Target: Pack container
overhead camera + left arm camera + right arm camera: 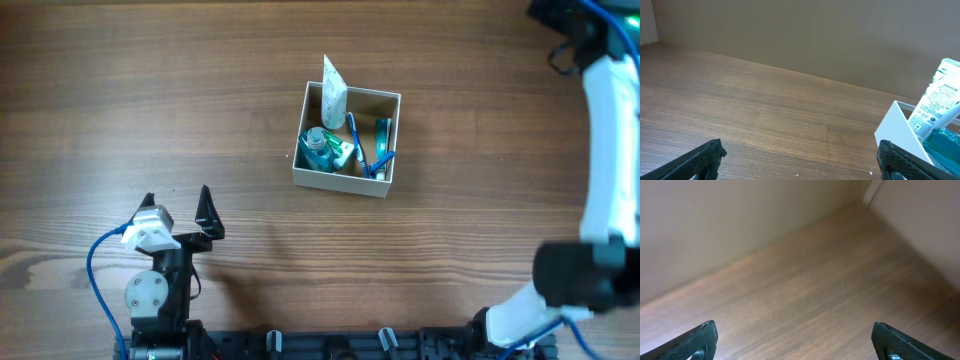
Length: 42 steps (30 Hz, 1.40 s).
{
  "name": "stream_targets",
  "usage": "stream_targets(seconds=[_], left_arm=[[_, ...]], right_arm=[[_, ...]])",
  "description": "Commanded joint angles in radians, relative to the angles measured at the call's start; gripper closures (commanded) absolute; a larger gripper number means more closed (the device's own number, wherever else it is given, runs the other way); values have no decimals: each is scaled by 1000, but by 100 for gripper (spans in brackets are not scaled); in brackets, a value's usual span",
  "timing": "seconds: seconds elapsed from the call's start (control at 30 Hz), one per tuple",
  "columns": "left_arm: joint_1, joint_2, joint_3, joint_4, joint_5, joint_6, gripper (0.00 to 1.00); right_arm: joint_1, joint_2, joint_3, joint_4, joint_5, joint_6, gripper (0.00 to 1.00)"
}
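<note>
The container (387,184), a small square white-walled box with a tan inside, stands in the middle of the wooden table. It holds a white tube (334,95) leaning at its far left corner, a teal bottle (318,146), a blue toothbrush (358,143) and other small toiletries. In the left wrist view its white wall (897,127) and the tube (936,97) show at the right edge. My left gripper (180,207) is open and empty near the front left, well apart from the container. My right gripper (796,337) is open and empty over bare table at the far right corner.
The right arm (608,150) runs along the table's right edge. The left arm's base and blue cable (150,290) sit at the front left. A wall (800,30) rises behind the table's far edge.
</note>
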<state>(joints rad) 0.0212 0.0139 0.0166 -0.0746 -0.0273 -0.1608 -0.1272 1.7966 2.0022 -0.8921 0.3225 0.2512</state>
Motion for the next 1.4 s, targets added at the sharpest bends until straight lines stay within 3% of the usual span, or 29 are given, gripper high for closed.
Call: stream_targets(seconds=[0.0,0.27,0.77,1.07,1.37], left_arm=[[-5,-11,-10,3,19,19,0],[-6,-11,-10,3,19,19,0],[-5,-11,-10,3,19,19,0],[-5,-11,-10,3,19,19,0],[-5,-11,-10,3,19,19,0]], right_arm=[[3,-126,-34,2,13,-39,0],[3,-362,-350,138,-124,-33,0],[6,-914,-1032,670,-244,-42,0],[6,-1281,-1509,1095,-325,-39,0],[6,-1514,-1705,1143,-348,-34,0]])
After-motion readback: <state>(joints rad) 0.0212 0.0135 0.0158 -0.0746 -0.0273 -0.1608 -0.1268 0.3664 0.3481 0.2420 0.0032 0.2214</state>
